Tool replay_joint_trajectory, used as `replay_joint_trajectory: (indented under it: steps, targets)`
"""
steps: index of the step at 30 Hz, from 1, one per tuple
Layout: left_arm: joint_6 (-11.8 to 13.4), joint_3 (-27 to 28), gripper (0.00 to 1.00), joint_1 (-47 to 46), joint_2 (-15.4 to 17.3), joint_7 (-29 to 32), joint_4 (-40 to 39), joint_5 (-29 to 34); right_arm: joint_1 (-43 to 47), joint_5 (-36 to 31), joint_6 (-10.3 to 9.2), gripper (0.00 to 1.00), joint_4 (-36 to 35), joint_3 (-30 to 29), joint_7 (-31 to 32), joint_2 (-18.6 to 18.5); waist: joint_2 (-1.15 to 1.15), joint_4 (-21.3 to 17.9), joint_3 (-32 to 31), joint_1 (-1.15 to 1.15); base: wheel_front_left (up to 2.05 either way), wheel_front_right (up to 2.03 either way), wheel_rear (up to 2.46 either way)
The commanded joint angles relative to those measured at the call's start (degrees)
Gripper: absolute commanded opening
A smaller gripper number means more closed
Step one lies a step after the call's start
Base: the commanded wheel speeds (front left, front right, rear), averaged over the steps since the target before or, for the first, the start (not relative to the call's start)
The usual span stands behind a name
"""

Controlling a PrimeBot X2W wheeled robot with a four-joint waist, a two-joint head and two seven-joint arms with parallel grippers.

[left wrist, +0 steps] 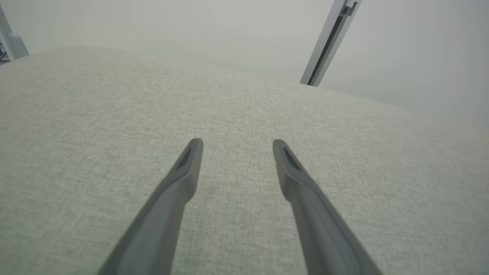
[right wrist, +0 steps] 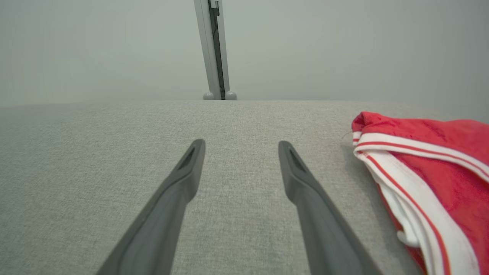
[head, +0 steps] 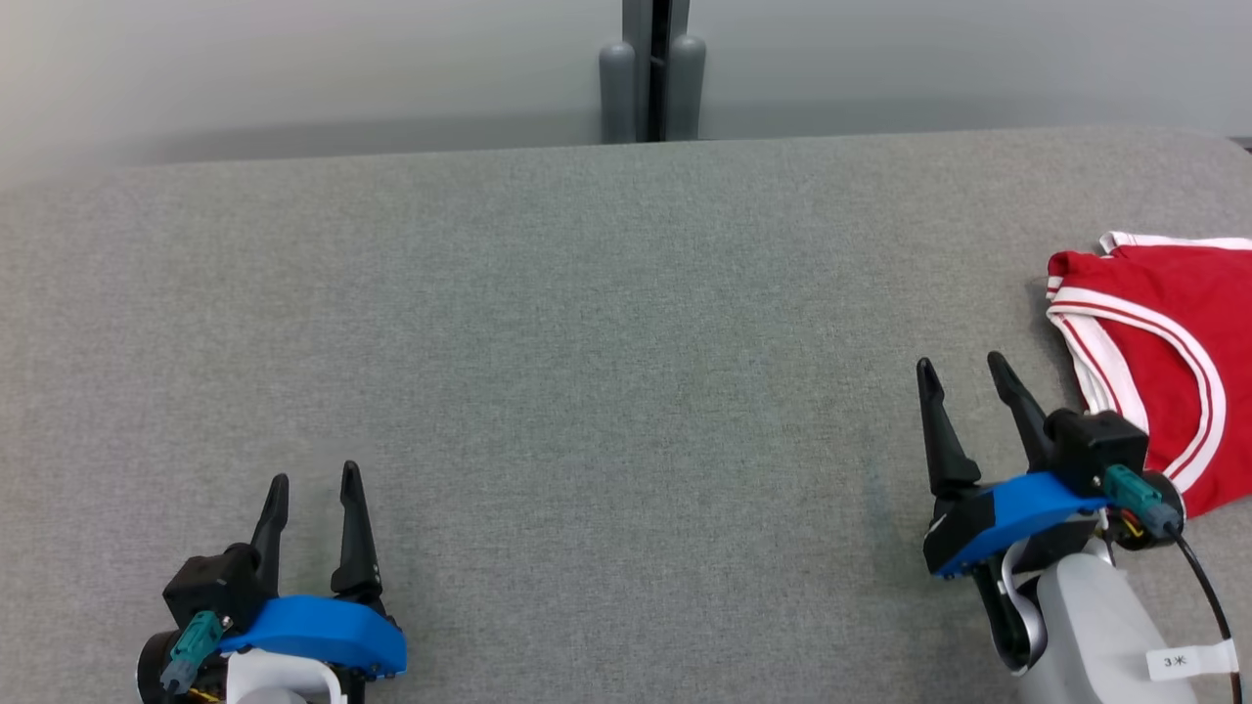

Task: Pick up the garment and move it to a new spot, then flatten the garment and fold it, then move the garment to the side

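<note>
A red garment (head: 1169, 362) with white and red striped trim lies folded at the far right of the grey fabric table (head: 587, 372), partly cut off by the frame edge. In the right wrist view the garment (right wrist: 439, 175) sits to the right of the fingers. My right gripper (head: 961, 364) is open just left of the garment, not touching it, with nothing between its fingers. At the lower left my left gripper (head: 315, 475) is open and empty above bare table (left wrist: 237, 114).
A grey post (head: 653, 68) with two rounded feet stands behind the table's far edge against a pale wall. A black cable (head: 1208, 596) runs off the right wrist. The table's far edge crosses the top of the head view.
</note>
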Motion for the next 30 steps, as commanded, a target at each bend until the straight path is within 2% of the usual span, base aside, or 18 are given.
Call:
replay_joint_trajectory:
  steps: [1,16,25,26,30]
  targets:
    - [0.0,-0.05,1.0,0.59,0.0,0.01,-0.03,-0.25,1.43,0.47,-0.01,1.0,-0.22,0.18,-0.23,-0.14,0.0,0.15,-0.67,0.0,0.0,0.0,0.0]
    - [0.72,-0.9,1.0,5.87,0.0,0.01,-1.24,-1.46,8.61,4.1,-0.01,1.0,0.31,3.15,-0.24,-0.14,0.0,1.91,-7.06,0.0,0.0,0.0,0.0]
    - [0.08,-1.45,1.0,8.67,0.0,0.01,-2.61,-2.24,10.28,4.16,-0.01,1.0,0.11,3.52,-0.24,-0.13,0.0,2.57,-9.38,0.0,0.0,0.0,0.0]
    - [0.19,-1.43,0.0,8.16,-0.01,0.01,-2.55,-2.21,9.64,4.33,-0.01,0.0,0.24,3.49,0.01,0.0,0.0,2.62,-9.45,0.0,0.0,0.0,0.0]
    - [0.19,-1.26,0.0,8.94,-0.21,0.55,-0.77,-2.77,10.16,5.01,-0.01,0.0,1.88,3.28,0.59,0.13,0.0,2.66,-9.51,0.0,0.0,0.0,0.0]
